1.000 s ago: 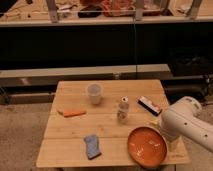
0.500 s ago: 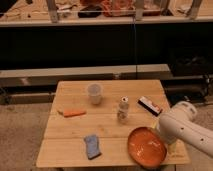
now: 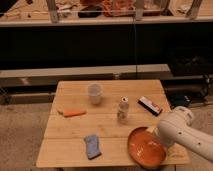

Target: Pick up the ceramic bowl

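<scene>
The ceramic bowl, wide, shallow and orange-red, sits at the front right corner of the wooden table. My white arm comes in from the right, and its bulky end covers the bowl's right rim. The gripper is at that rim, mostly hidden by the arm's white housing. I cannot tell whether it touches the bowl.
On the table are a translucent whitish cup at the back, a small bottle in the middle, a black-and-red bar at the right, an orange carrot at the left and a blue sponge in front. A dark shelf unit stands behind.
My arm has moved down towards the bowl and now overlaps its right rim. The bowl and the other objects have stayed in place.
</scene>
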### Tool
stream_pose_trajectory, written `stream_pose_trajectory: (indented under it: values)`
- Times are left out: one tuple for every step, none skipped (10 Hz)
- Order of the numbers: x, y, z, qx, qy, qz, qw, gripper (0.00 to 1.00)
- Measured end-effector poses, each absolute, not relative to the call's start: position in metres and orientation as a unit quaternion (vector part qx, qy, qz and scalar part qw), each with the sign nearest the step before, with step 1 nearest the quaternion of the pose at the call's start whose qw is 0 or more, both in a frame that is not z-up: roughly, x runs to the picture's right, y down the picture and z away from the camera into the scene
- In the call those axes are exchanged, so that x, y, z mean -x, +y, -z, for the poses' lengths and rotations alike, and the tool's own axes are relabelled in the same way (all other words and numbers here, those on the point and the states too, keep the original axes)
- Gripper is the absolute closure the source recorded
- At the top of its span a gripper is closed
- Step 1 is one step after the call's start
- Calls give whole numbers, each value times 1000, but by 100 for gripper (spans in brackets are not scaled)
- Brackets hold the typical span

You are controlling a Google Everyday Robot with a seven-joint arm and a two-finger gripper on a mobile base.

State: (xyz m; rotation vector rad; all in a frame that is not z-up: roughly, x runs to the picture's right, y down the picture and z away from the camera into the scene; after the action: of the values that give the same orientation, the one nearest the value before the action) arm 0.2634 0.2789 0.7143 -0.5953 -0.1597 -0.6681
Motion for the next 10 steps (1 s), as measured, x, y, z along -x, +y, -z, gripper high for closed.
stream_pose_trajectory:
  values:
    - [-263, 282, -716, 288, -80, 329, 896, 20]
    - [-264, 284, -716, 288, -83, 333, 894, 20]
    - [-263, 287, -717, 289, -87, 337, 892, 20]
    - [-263, 289, -719, 290, -91, 339, 891, 20]
    - [-263, 292, -721, 291, -95, 342, 889, 20]
    - [-263, 295, -723, 291, -99, 345, 887, 20]
    - [-262, 296, -724, 291, -101, 347, 886, 20]
    - [-262, 297, -725, 292, -105, 348, 885, 20]
    - [-262, 300, -727, 294, -109, 348, 884, 20]
    - [-264, 302, -727, 296, -112, 347, 883, 20]
